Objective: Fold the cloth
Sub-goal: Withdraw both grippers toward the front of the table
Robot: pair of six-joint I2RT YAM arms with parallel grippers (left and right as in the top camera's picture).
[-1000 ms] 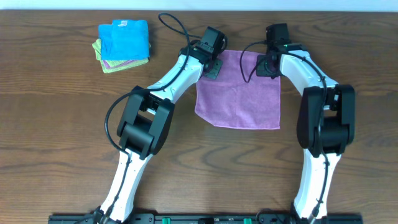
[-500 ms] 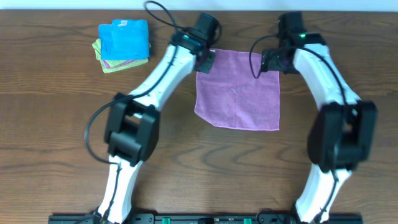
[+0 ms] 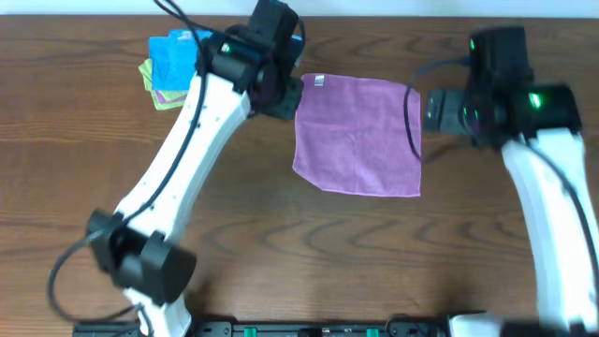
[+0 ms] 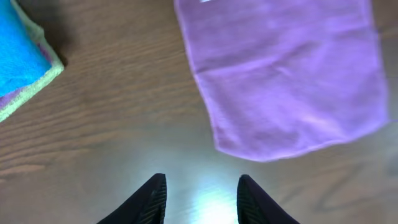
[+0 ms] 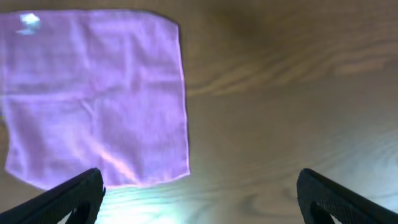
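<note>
Overhead view: shows purple cloth point(image 3: 357, 136) lying flat, one layer, midway along the desk's point(image 3: 75, 187) far edge. Not folded at all yet; whole job left. Shows left gripper point(image 4: 202, 183), fingers spread, empty, by its left side; right gripper point(image 5: 200, 180), spread wide, empty, off its right.

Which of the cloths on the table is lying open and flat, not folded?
The large purple cloth: it lies spread out in one layer, while the blue cloth tops a folded stack.
</note>
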